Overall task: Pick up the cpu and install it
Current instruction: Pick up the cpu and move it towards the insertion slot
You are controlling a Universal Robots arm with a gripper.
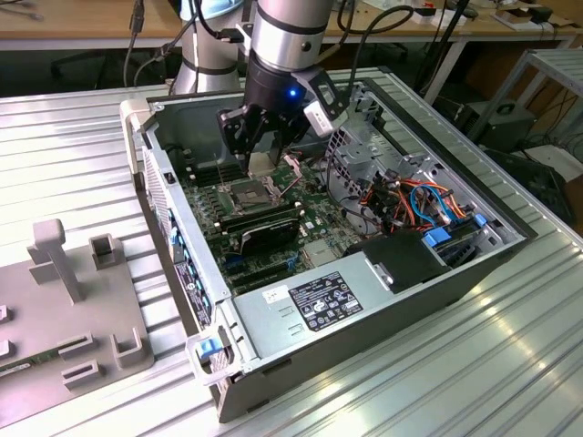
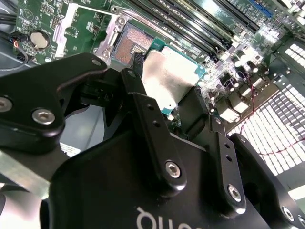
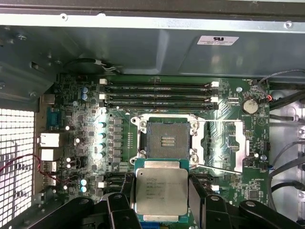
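Note:
My gripper (image 1: 262, 162) hangs inside the open computer case, shut on the cpu (image 3: 161, 192), a thin square chip with a silvery face. In the second wrist view the cpu (image 2: 169, 78) sits between the black fingers (image 2: 143, 112) and is held by its edges. It hovers a little above the board, beside the open metal-framed socket (image 3: 167, 141), whose dark centre is bare. In the exterior view the socket (image 1: 250, 191) lies just below the gripper, and the cpu (image 1: 263, 163) shows as a pale patch between the fingers.
Long black memory sticks (image 3: 157, 94) sit in slots on the far side of the socket. The case's metal walls (image 1: 182, 273) ring the board. Coloured cables (image 1: 414, 200) and a power supply (image 1: 319, 305) fill the exterior view's right. A grey fixture block (image 1: 64, 300) stands on the table outside.

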